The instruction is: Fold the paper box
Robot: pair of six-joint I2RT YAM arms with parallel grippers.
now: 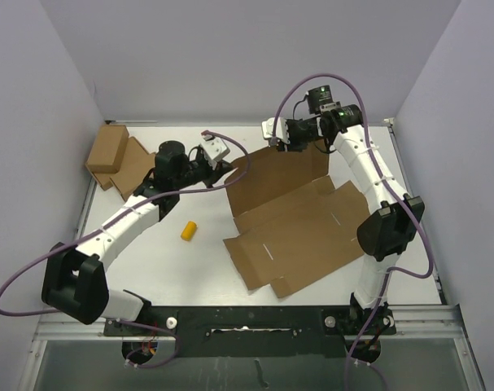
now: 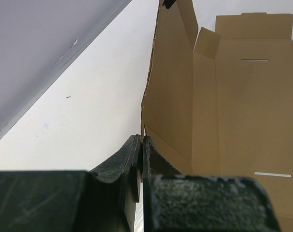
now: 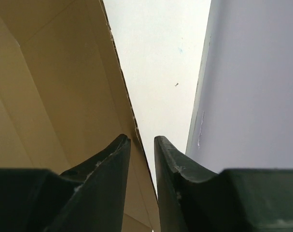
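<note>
The left gripper (image 2: 141, 145) was clenched on one end of the raised back panel of the paper box (image 1: 308, 224). The right gripper (image 3: 142, 145) straddled that panel's edge, jaws narrowly apart. The rest of the sheet lay flat on the table (image 1: 165, 269). One closed cardboard box (image 1: 108, 148) sat far-left, with a yellow cylinder (image 1: 188, 230) on open tabletop beside the sheet.

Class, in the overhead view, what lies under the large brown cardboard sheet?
The paper box rests on the white table, with its far panel raised. Anything beneath its flat part is covered and cannot be seen.
</note>
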